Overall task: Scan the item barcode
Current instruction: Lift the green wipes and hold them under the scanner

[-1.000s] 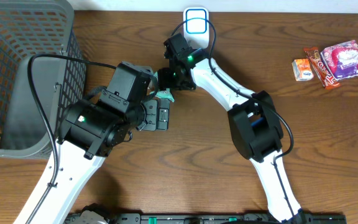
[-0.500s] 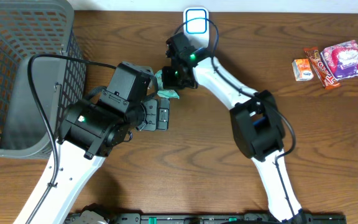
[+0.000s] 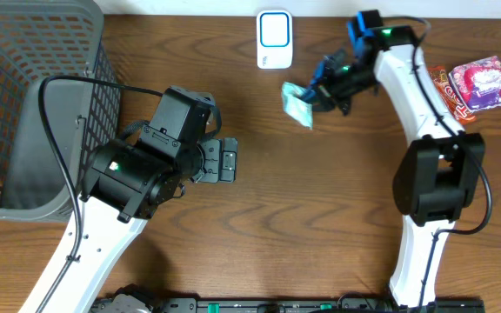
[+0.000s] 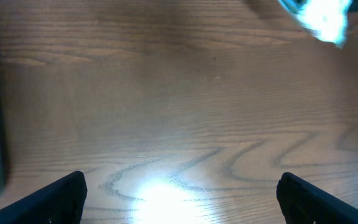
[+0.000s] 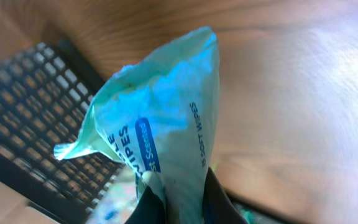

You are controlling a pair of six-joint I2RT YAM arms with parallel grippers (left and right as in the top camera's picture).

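1. Right hand (image 3: 323, 89): located in the upper centre-right of the overhead frame. The fingers are pressed together on one end of the wipes pack (image 3: 298, 103), pinching it. The pack projects from the hand toward the left of the frame, clear of the counter (image 3: 303, 217).
2. Wipes pack, right wrist view (image 5: 160, 130): the pale green and blue pack fills the middle of the frame. The hand (image 5: 179, 202) grips its lower end. The print reads "SOFT WIPES" and "Scented". No barcode is visible on this face.
3. Scanner (image 3: 274, 39): a white unit with a blue-outlined face, lying at the top centre of the overhead frame. The pack is near it, lower and to the right, not touching.
4. Left hand (image 3: 224, 161): located left of centre in the overhead frame. The fingers are spread wide. In the left wrist view the hand (image 4: 180, 179) holds nothing, with bare wood between the fingertips (image 4: 73, 186). The pack (image 4: 319, 15) shows as a blur in the upper right corner.
5. Other items: a grey mesh basket (image 3: 7, 69) occupies the upper left. A small orange box (image 3: 422, 97), a brown bar (image 3: 453, 94) and a pink packet (image 3: 485, 83) lie together at the upper right.
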